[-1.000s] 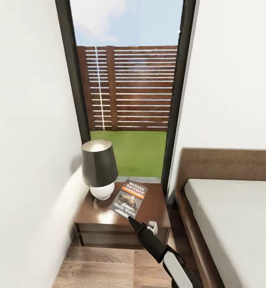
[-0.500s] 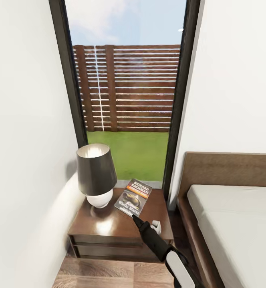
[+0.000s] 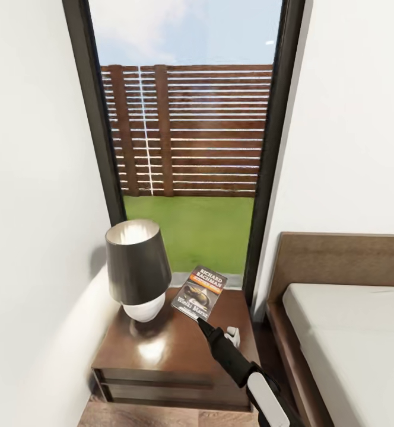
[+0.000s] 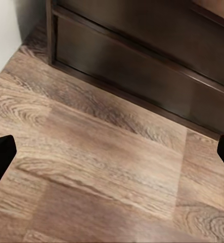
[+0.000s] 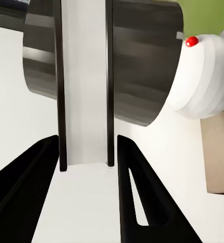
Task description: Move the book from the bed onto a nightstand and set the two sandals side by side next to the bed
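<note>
Right now my right claw (image 3: 202, 323) grips the book (image 3: 200, 292) by its near edge, holding it tilted over the nightstand (image 3: 161, 350). Seen from my head, the far edge of the book is raised toward the window (image 3: 188, 136), and I cannot tell whether any part of it touches the wooden top. Its dark cover with the orange band and white lettering faces up. From my right wrist, the book (image 5: 85, 81) shows edge-on as a pale slab with dark borders, and my two black fingers (image 5: 137, 187) stand on either side of it, clamped on it.

Left of the book, a lamp (image 3: 136, 267) stands on the nightstand: a dark shade over a round white base. From my right wrist the shade and the white base (image 5: 203, 76) lie just behind the book. The small white piece near the nightstand's front right corner is part of my right arm.

The bed (image 3: 351, 332) lies to the right of the nightstand, its brown headboard against the white wall and its grey mattress bare.

My left claw (image 4: 112, 152) hangs low over the wood floor (image 4: 101, 177), its two black fingertips (image 4: 0, 157) set wide apart with nothing between them, pointed toward the base of the nightstand (image 4: 142, 66).
</note>
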Available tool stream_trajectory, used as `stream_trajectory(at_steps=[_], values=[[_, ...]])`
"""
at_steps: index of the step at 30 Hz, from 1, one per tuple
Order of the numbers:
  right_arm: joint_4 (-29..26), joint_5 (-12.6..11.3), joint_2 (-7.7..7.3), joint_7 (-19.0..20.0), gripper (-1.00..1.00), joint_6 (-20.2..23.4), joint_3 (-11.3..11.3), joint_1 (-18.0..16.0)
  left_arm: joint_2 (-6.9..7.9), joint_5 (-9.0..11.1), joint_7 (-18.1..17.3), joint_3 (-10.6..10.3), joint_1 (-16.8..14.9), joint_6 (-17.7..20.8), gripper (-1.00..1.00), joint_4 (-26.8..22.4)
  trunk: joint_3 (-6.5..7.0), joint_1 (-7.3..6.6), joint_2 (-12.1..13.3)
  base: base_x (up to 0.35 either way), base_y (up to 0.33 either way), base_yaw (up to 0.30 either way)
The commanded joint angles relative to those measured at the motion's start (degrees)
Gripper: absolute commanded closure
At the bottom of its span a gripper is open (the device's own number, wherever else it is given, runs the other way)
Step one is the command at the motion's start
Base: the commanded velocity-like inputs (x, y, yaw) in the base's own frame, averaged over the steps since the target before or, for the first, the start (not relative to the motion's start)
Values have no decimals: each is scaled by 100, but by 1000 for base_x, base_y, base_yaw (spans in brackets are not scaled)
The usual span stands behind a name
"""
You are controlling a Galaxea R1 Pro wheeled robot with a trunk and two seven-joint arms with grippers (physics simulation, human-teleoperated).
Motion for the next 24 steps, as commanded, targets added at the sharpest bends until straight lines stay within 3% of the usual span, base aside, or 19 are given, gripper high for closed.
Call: stream_trajectory(at_steps=[1,18,24], values=[[-2,-77,1,3,100,48,-3,-3,2,-40,-21,50,-3,-13,-100,4,-6,2,-3,220,0,0],[82,-61,9,-35,100,42,-40,-3,4,-40,-21,50,-3,-18,-100,4,-6,2,-3,174,0,0],[222,-178,9,-436,100,47,-157,-3,9,-40,-21,50,-3,-20,-100,4,-6,2,-3,40,0,0]])
